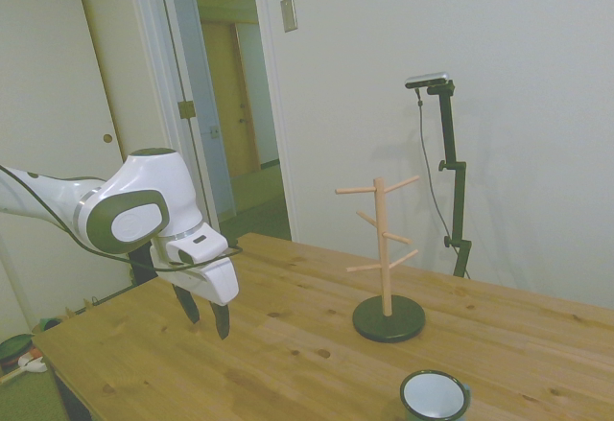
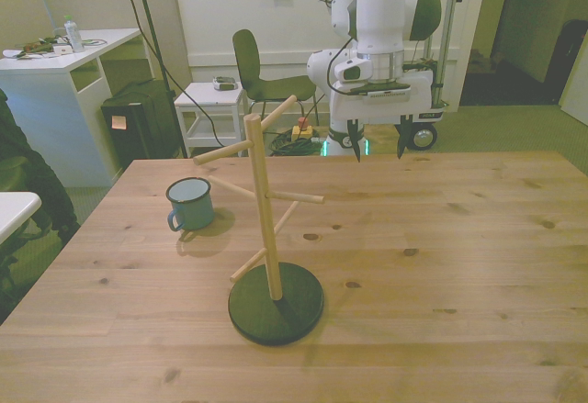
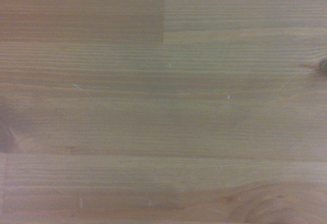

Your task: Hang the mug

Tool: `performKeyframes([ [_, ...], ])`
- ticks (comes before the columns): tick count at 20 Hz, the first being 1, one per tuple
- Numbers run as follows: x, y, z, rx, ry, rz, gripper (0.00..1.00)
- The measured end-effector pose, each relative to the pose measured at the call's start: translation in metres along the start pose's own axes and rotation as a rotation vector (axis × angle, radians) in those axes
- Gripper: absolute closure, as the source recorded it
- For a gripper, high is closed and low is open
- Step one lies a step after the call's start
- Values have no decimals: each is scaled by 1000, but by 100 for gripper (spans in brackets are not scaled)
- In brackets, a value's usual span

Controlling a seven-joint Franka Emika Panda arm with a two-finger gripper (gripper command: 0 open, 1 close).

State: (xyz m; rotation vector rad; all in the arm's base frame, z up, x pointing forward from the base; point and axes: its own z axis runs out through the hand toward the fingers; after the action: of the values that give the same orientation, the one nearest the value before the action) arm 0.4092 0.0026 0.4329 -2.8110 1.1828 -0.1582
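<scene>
The blue mug (image 2: 190, 204) stands upright on the table at the front view's left, white inside, its handle on the side facing the table's edge. In the side view only its rim and top (image 1: 435, 395) show at the bottom edge. A wooden peg stand (image 2: 267, 229) on a dark round base (image 2: 276, 303) rises near the table's middle, seen also in the side view (image 1: 384, 248). My gripper (image 2: 378, 145) hangs open above the table's far edge, well away from the mug and the stand, nothing between its fingers (image 1: 222, 320). The wrist view holds only bare wood.
The wooden table (image 2: 441, 238) stretches wide at the front view's right. Behind it are a green chair (image 2: 262, 77), a small white side table (image 2: 213, 105) and a white desk (image 2: 64, 63). A person's dark sleeve (image 2: 23, 183) shows at the front view's left edge.
</scene>
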Motion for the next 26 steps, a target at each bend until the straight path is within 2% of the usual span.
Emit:
performKeyframes([
  [3,2,1,1,-1,-4,9,0],
  [8,30,26,-2,7,-1,106,0],
  [19,122,133,-38,76,17,380,0],
  [26,180,220,-43,95,-20,530,0],
])
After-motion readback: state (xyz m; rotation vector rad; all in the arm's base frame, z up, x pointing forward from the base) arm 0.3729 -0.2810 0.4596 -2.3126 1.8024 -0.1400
